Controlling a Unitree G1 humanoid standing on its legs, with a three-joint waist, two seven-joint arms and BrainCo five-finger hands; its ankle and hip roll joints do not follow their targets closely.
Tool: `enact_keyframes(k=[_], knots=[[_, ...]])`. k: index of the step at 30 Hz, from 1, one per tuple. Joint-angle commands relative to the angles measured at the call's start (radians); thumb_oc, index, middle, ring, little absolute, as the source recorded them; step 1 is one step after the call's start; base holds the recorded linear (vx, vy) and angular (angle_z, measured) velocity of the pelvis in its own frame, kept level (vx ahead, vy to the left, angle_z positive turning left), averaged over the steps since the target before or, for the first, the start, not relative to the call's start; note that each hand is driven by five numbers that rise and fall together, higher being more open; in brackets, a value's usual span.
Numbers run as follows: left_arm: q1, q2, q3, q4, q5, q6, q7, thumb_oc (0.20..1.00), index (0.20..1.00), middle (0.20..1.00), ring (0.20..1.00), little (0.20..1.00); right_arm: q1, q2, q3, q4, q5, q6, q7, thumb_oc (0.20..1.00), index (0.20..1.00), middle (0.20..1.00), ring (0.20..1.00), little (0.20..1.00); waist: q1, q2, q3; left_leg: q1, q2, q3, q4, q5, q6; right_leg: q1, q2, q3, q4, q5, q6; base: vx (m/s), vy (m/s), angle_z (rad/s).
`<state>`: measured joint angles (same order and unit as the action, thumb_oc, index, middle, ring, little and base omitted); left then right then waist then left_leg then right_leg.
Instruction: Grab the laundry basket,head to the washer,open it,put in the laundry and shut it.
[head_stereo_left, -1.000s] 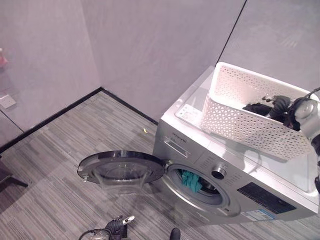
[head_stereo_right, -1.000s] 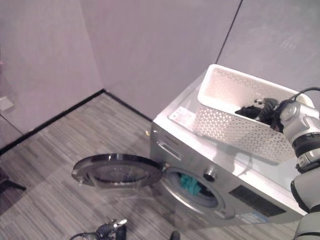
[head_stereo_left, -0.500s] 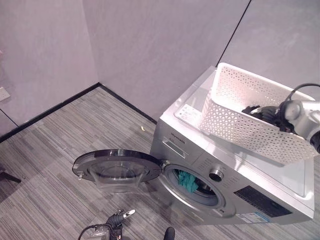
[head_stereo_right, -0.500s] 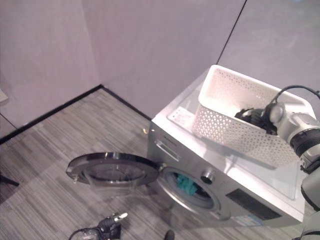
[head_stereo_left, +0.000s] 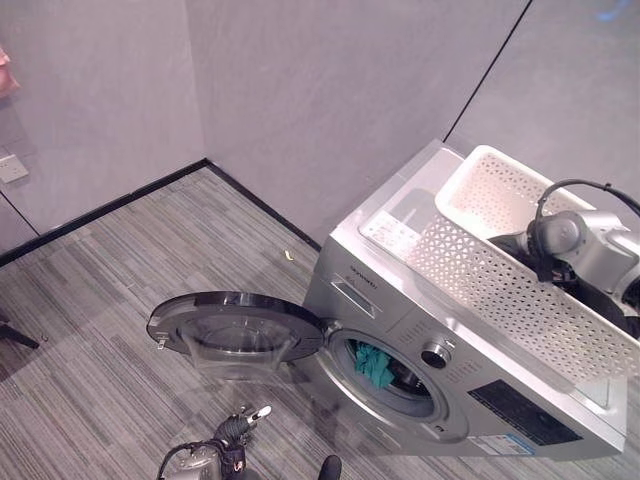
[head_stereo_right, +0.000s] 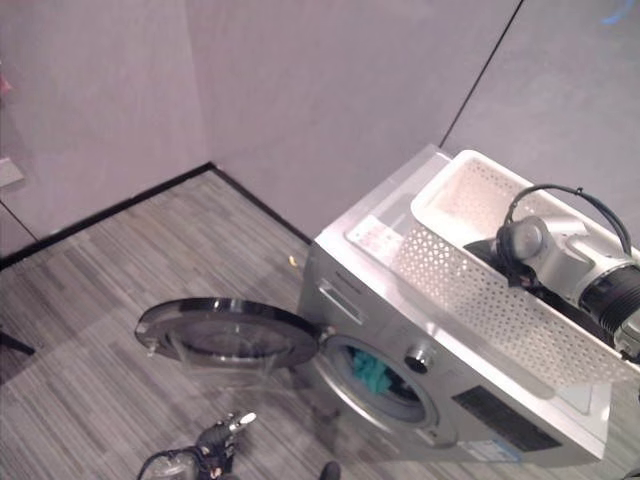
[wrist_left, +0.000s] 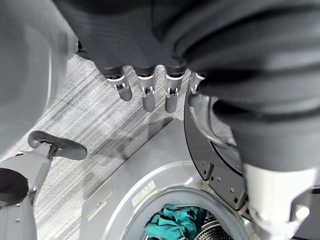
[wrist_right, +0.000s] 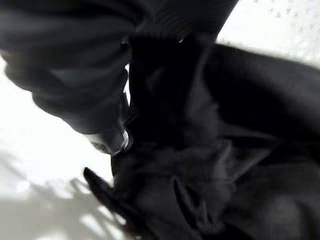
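One hand (wrist_right: 100, 100) against black garment (wrist_right: 225, 150)

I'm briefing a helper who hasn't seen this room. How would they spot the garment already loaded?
Find the silver washing machine against the grey wall, its round door swung open. Inside the drum opening lies a teal cloth, unlike the black clothing up in the white basket.

Even, soft indoor light; right wrist view blurred.
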<state>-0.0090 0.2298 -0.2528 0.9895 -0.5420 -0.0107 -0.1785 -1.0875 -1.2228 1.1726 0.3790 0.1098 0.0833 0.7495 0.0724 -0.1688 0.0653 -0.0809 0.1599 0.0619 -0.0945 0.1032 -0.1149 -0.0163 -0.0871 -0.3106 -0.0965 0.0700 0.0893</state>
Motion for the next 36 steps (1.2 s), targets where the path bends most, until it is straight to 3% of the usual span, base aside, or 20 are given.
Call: enact_keyframes(k=[1,6,10,14,16,26,31,36], knots=[[-0.054,-0.019,-0.031,0.015,-0.001,-0.024,-0.023,1.000,1.000,1.000,1.000,1.000,-0.003,0.002,0.101,-0.003,0.054,-0.032,-0.010,0.200,0.200,0.200,0.200,0.200,0.029,-0.001,0.061,0.079,0.005,0.024,0.007,-0.116,0.020,0.016,-0.056,-0.028,0.009,-0.059,0.046,0.00,0.000,0.00],[-0.051,-0.018,-0.037,0.028,0.011,-0.025,-0.016,1.000,1.000,1.000,1.000,1.000,-0.035,0.026,0.055,0.143,-0.016,-0.064,-0.077,0.200,0.200,0.200,0.200,0.200,0.026,0.007,0.055,0.080,-0.002,0.021,0.007,-0.120,0.023,0.017,-0.063,-0.031,0.009,-0.060,0.049,0.00,0.000,0.00],[-0.044,-0.022,-0.037,0.054,0.020,-0.026,-0.002,1.000,1.000,1.000,1.000,1.000,-0.087,0.063,-0.070,0.400,-0.100,-0.091,-0.224,0.200,0.200,0.200,0.200,0.200,0.024,0.021,0.043,0.088,-0.012,0.019,0.007,-0.128,0.029,0.028,-0.069,-0.031,0.009,-0.061,0.051,0.00,0.000,0.00],[-0.053,-0.021,-0.034,0.083,0.033,-0.028,0.021,1.000,1.000,1.000,1.000,1.000,-0.189,0.110,-0.277,0.699,-0.074,-0.078,-0.397,0.200,0.200,0.200,0.200,0.200,0.023,0.031,0.021,0.096,-0.027,0.008,0.007,-0.140,0.040,0.043,-0.078,-0.037,0.009,-0.061,0.055,0.01,0.016,0.01],[-0.058,-0.021,-0.033,0.094,0.039,-0.028,0.022,1.000,1.000,1.000,1.000,1.000,-0.217,0.112,-0.300,0.737,-0.066,-0.082,-0.427,0.200,0.200,0.200,0.200,0.200,0.021,0.031,0.015,0.095,-0.031,0.004,0.007,-0.140,0.042,0.044,-0.080,-0.038,0.009,-0.060,0.056,0.02,0.032,0.08],[-0.061,0.001,-0.026,0.060,0.051,-0.059,0.059,1.000,1.000,1.000,1.000,1.000,-0.263,0.094,-0.542,0.579,0.077,-0.164,-0.719,0.200,0.200,0.200,0.200,0.200,0.007,0.032,-0.014,0.112,-0.052,-0.011,0.012,-0.164,0.060,0.067,-0.090,-0.035,0.009,-0.059,0.060,0.01,0.019,0.03],[-0.059,0.023,-0.036,-0.024,0.055,-0.067,0.078,1.000,1.000,1.000,1.000,1.000,-0.232,0.084,-0.658,0.454,0.063,-0.186,-0.847,0.200,0.200,0.200,0.200,0.200,0.008,0.042,-0.022,0.116,-0.061,-0.018,0.018,-0.173,0.068,0.078,-0.095,-0.035,0.010,-0.059,0.061,0.00,0.026,0.06],[-0.060,0.079,-0.052,-0.172,0.058,-0.077,0.102,1.000,1.000,1.000,1.000,1.000,-0.287,0.070,-0.687,0.434,0.009,-0.170,-0.953,0.200,0.200,0.200,0.200,0.200,0.015,0.043,-0.034,0.119,-0.067,-0.032,0.023,-0.179,0.074,0.087,-0.100,-0.042,0.014,-0.060,0.061,0.00,0.000,0.00]])
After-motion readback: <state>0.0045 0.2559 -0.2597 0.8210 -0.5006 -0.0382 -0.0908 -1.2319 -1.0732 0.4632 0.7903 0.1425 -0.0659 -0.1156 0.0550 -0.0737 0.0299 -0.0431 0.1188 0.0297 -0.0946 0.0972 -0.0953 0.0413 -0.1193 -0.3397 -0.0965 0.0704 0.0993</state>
